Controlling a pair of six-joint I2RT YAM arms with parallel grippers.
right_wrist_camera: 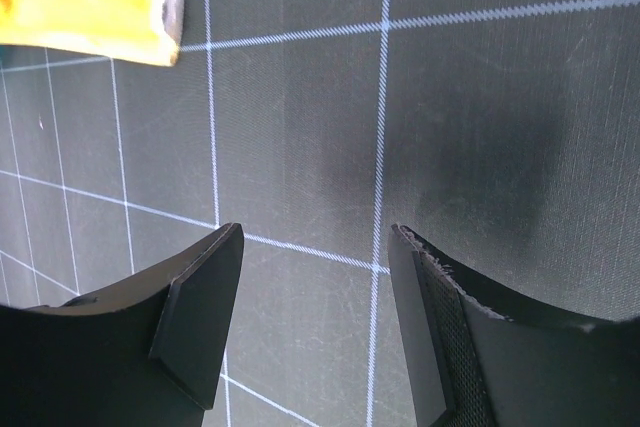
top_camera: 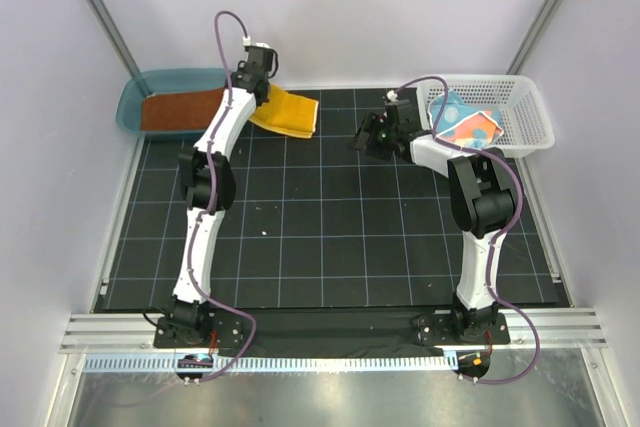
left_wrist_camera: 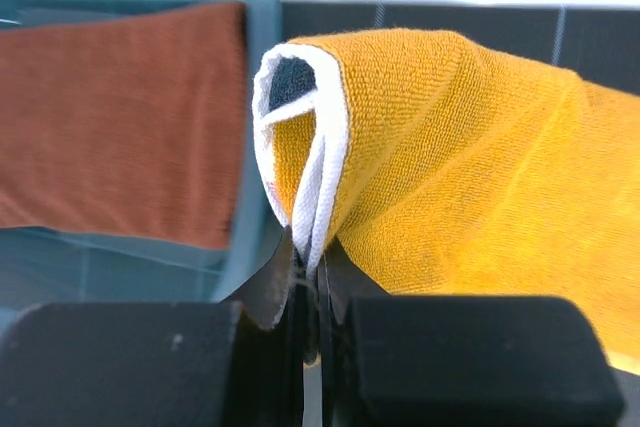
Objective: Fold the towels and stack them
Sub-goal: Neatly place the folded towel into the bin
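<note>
Far left, the teal tub (top_camera: 127, 107) sits at the back corner, with the rust-brown towel (top_camera: 182, 111) lying flat inside it. Just to its right, the left gripper (left_wrist_camera: 310, 282) is clamped hard on the white-trimmed hem of the yellow-orange towel (left_wrist_camera: 470, 167); its jaws are pinched almost together with the hem bunched up between them; a dark navy patch peeks out inside the fold of that hem; the cloth drapes away from the fingers and spreads onto the black grid mat (top_camera: 330, 237), just beside the tub.

Across to the right gripper (right_wrist_camera: 315, 237): its jaws stand wide apart with nothing between them, and it hangs over the mat with its shadow on the squares below; a corner of the yellow-orange towel shows at the top left of its wrist view, apart from the fingers.

Far right, the white lattice basket (top_camera: 532, 133) sits at the back corner; the teal towel (top_camera: 450, 109) with orange and white spots lies rumpled inside it; the right arm's wrist is just beside the basket's left wall.
</note>
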